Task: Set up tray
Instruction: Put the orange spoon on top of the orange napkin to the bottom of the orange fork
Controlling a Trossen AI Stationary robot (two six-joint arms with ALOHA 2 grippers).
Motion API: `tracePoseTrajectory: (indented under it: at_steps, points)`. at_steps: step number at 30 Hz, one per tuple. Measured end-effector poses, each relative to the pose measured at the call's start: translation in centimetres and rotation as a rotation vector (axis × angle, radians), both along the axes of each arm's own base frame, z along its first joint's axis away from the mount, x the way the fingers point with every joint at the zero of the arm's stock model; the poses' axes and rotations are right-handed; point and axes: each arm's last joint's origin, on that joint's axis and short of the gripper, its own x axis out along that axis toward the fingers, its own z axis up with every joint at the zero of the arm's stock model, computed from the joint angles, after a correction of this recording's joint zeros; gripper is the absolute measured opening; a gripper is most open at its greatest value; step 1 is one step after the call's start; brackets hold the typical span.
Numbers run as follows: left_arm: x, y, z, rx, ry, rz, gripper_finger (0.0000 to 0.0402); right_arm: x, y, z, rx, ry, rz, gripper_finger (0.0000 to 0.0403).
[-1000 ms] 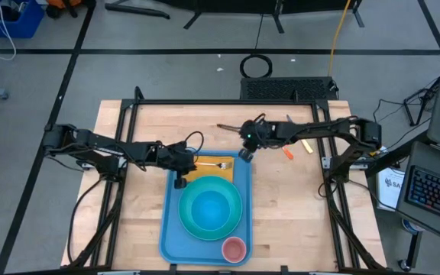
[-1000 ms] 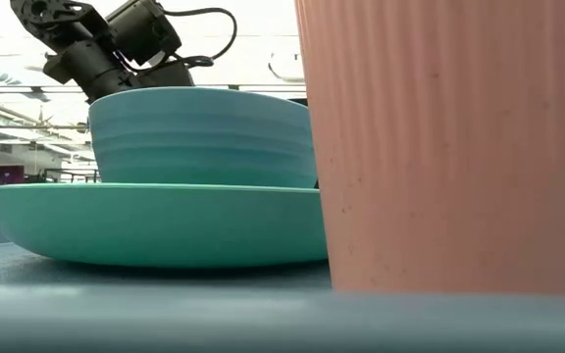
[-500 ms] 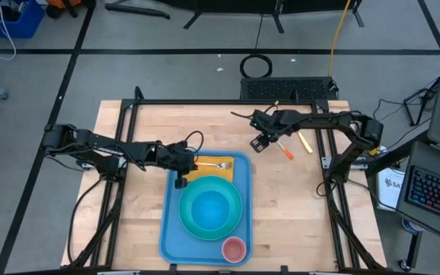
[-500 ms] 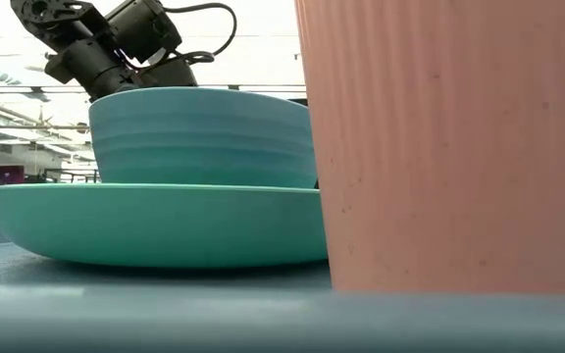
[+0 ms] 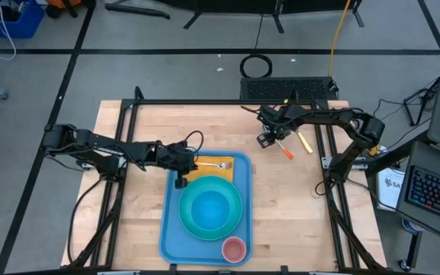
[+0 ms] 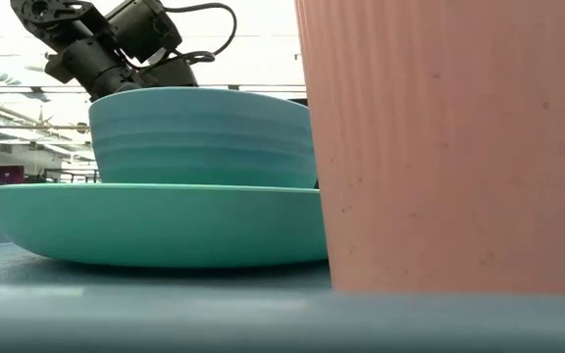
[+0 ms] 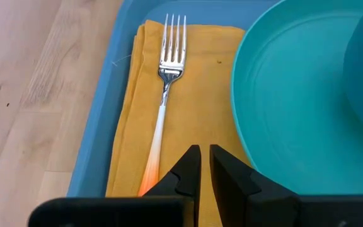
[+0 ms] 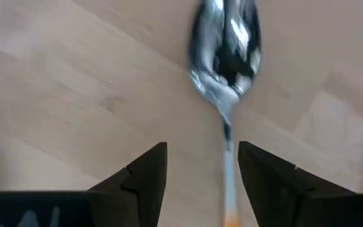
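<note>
The light-blue tray (image 5: 171,229) lies on the table and holds a turquoise plate (image 5: 191,221) with a bowl (image 5: 209,206) on it, a pink cup (image 5: 234,248) and an orange-yellow napkin (image 7: 194,82). A fork (image 7: 167,75) lies on the napkin. My left gripper (image 7: 205,165) hovers shut over the napkin, beside the fork's handle. My right gripper (image 8: 201,167) is open above a spoon (image 8: 227,47) on the bare table right of the tray. Its fingers stand on either side of the spoon's handle (image 8: 230,183).
A yellow-handled utensil (image 5: 305,142) lies just right of the orange-handled spoon (image 5: 287,152). In the low view the cup (image 6: 449,147) fills the right half and the bowl (image 6: 204,137) hides the far side. Bare wood lies left and right of the tray.
My right gripper has swung from the tray's far right corner toward the table's right edge and stands over the spoon. It has tipped more steeply downward. My left arm and everything on the tray have kept still.
</note>
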Motion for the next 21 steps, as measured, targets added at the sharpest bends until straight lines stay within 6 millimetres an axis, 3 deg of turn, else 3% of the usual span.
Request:
tracePoseTrajectory:
  at_steps: [5,14,21]
  points:
    - [0.0,0.0,0.0,0.0,0.0,0.0,0.0037,-1.1,-0.2,-1.4,0.011,0.018,-0.022,0.0185]
    - [0.1,0.0,0.1,0.0,-0.017,0.0,0.0037,-1.0,-0.4,-2.0,-0.003,-0.049,0.043,0.0161]
    - [0.1,0.0,0.2,-0.002,-0.02,0.003,0.0037,-0.9,-0.5,-2.5,0.049,-0.065,0.056,0.0091]
